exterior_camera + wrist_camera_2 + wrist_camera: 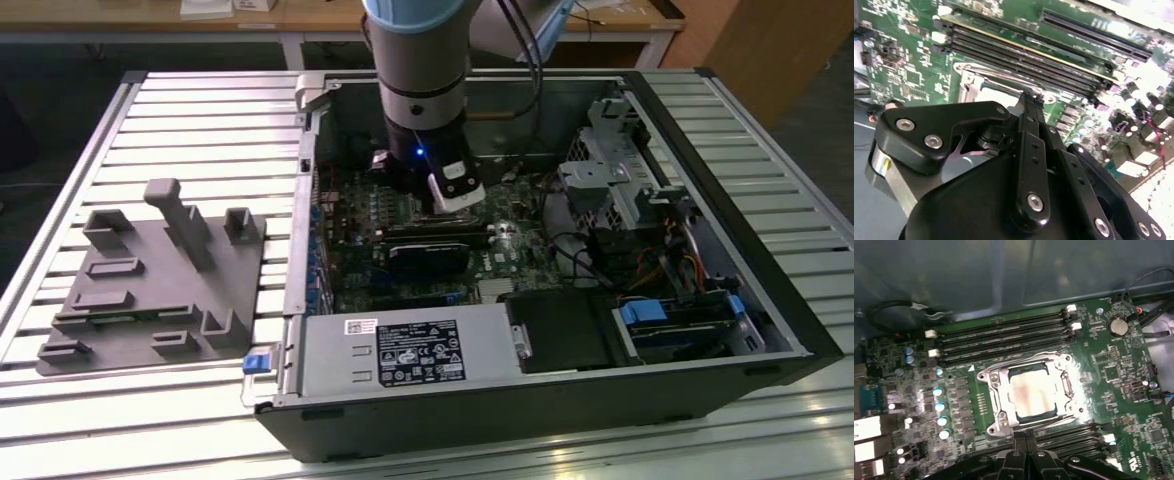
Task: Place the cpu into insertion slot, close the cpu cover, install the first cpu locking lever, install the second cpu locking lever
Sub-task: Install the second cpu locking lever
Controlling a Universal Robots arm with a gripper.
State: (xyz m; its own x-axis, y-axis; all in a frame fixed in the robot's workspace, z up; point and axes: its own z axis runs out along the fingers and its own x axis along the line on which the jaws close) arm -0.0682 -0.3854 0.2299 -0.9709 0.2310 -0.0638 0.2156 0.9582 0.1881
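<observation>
I count one cpu (1034, 396) under one cpu cover (998, 401). Beyond it from my claw (1025, 436) run four long memory slots (1004, 336). Beside the cover stand four silver-topped capacitors (940, 406) in a row, and one coin battery (1118, 326) lies off the slots' far end.
</observation>
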